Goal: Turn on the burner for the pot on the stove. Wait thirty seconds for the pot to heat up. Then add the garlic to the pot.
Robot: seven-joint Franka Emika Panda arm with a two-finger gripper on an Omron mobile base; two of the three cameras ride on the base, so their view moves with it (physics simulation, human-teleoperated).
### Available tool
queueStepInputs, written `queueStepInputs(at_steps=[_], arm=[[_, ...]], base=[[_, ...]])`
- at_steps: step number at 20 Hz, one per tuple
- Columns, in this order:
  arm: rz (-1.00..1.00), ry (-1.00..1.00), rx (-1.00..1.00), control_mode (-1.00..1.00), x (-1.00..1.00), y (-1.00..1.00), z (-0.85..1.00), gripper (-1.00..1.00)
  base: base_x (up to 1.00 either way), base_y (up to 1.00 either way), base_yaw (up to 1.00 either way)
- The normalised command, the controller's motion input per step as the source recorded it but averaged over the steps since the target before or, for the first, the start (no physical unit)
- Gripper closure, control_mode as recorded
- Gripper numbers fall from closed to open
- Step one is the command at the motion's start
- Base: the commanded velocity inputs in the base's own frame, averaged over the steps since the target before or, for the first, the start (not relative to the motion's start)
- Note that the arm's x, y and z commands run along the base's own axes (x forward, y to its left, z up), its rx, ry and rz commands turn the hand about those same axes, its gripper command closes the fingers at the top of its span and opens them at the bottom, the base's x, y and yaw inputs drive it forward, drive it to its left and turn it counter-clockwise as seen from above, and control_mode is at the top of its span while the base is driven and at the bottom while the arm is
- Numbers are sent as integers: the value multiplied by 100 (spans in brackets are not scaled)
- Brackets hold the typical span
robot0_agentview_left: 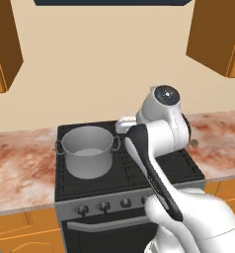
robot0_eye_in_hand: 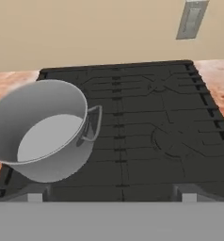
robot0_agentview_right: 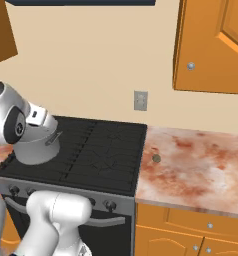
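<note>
Over the cooktop in the left base view, the arm's bulk hides the jaws; the pot (robot0_agentview_left: 88, 151) sits on the left burners of the stove (robot0_agentview_left: 134, 173), and a small grey-tan speck that is probably the garlic (robot0_agentview_left: 193, 143) lies on the counter (robot0_agentview_left: 218, 143) just off the stove's right edge, on the far side of the wrist from the pot.

From the right base view, the garlic (robot0_agentview_right: 156, 158) rests alone on the counter (robot0_agentview_right: 201, 170) close beside the stove (robot0_agentview_right: 101, 150), well apart from the hand, which hangs near the pot (robot0_agentview_right: 38, 145).

Down the hand view, the two finger tips (robot0_eye_in_hand: 35, 196) stand wide apart with nothing between them, high above the stove (robot0_eye_in_hand: 142, 141). The pot (robot0_eye_in_hand: 41, 129) lies ahead and to the left of the jaws, seemingly empty.

Judging by its look, the bulb is light, small and rounded, likely to roll or squirt out; a centred pinch across its widest part from above seems best.
</note>
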Motion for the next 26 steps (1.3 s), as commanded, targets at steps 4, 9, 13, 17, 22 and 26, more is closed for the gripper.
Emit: queueStepInputs(at_steps=[4, 9, 13, 17, 22, 26], arm=[[-1, -23, -6, -100, -22, 43, -2, -100], [0, -18, 0, -100, -42, 34, 0, -100], [-10, -19, 0, -100, -77, 1, -4, -100], [-7, -17, 0, -100, -86, 11, -3, -100], [-1, -14, -1, -100, -86, 14, 0, -100], [0, -12, 0, -100, -92, 0, -3, -100]], base=[[0, 0, 0], [0, 0, 0], [0, 0, 0], [0, 0, 0], [0, 0, 0], [0, 0, 0]])
